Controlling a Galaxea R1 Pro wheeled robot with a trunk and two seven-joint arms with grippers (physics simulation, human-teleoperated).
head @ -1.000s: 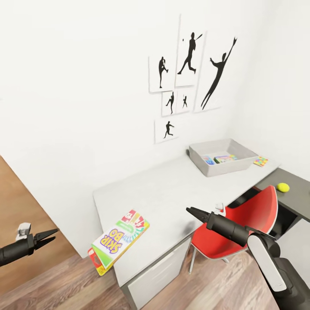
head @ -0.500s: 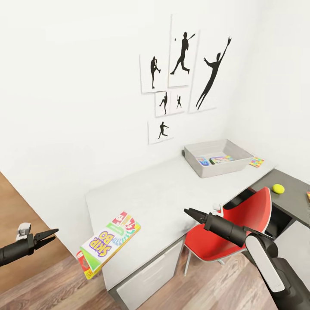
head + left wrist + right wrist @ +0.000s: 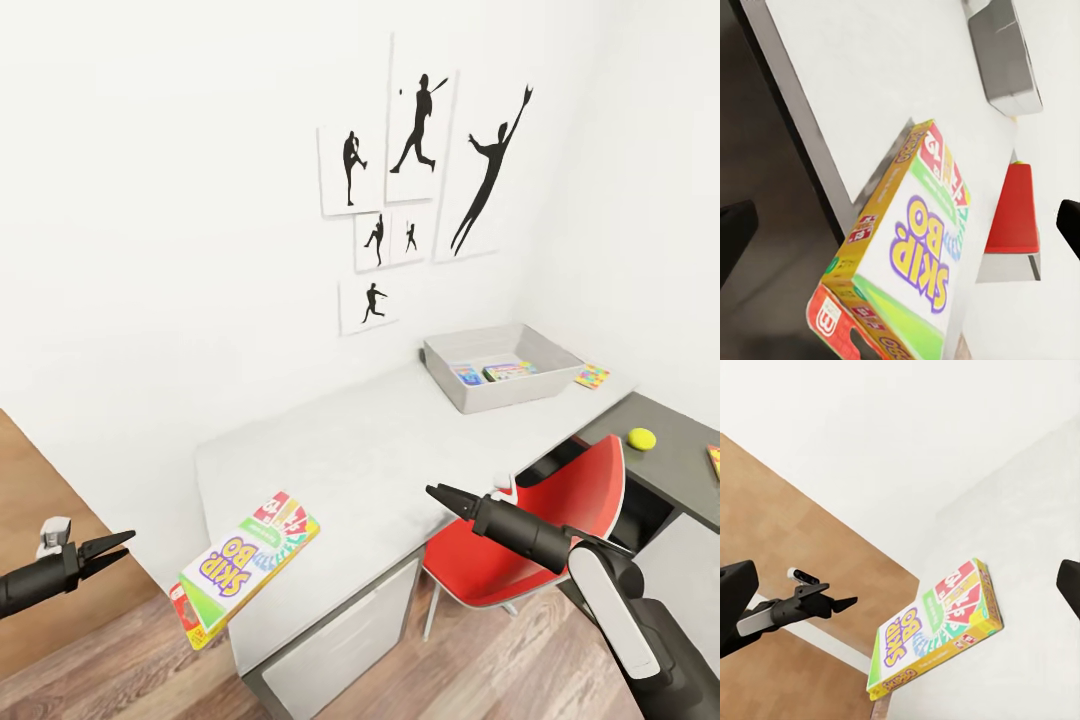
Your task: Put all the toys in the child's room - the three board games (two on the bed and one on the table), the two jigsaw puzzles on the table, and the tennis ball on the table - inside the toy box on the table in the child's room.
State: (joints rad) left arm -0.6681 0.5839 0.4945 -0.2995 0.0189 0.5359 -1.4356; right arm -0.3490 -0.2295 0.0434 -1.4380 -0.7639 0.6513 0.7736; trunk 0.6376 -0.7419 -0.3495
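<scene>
A green-yellow-red board game (image 3: 245, 560) lies on the near left corner of the light-grey table (image 3: 380, 450), with one end hanging over the edge. It also shows in both wrist views (image 3: 919, 247) (image 3: 934, 634). My left gripper (image 3: 118, 548) hovers open over the floor, left of that box and apart from it. Over the table's front edge, my right gripper (image 3: 437, 494) is open and empty. The toy box (image 3: 445, 370) stands at the table's far end with colourful boxes (image 3: 508, 371) inside. A jigsaw puzzle (image 3: 592, 376) lies right of it. The tennis ball (image 3: 640, 438) rests on the dark-grey section.
A red chair (image 3: 550, 510) is tucked under the table below my right arm. White drawers (image 3: 330, 650) sit under the near end. Silhouette pictures (image 3: 420, 170) hang on the white wall. Wood-plank floor (image 3: 90, 650) lies left of the table. Another colourful flat item (image 3: 714, 460) touches the right edge.
The whole picture has shifted left and slightly down, so the camera has moved. Both grippers hold the same place in the view and stay open.
</scene>
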